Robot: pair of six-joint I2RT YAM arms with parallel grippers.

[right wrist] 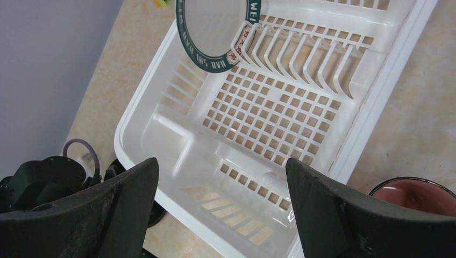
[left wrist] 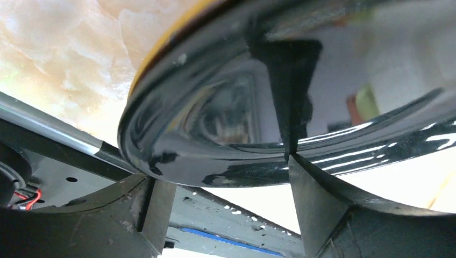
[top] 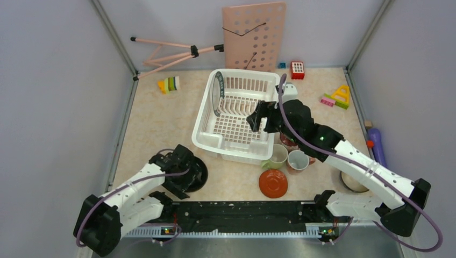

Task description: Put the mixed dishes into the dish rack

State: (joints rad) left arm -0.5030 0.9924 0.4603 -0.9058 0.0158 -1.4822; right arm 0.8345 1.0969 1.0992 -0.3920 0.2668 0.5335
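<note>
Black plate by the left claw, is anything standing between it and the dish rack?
Nothing visible does: only tabletop separates the black plate from the dish rack. The right claw hangs over the rack's right side.

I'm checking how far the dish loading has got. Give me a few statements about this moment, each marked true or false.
1. A green-rimmed plate stands upright in the dish rack. True.
2. The right claw grips a mug. False: it is open and empty above the rack.
3. The orange saucer lies inside the rack. False: it lies on the table in front of the rack.
4. The left claw is open at the black plate's rim. True.
</note>
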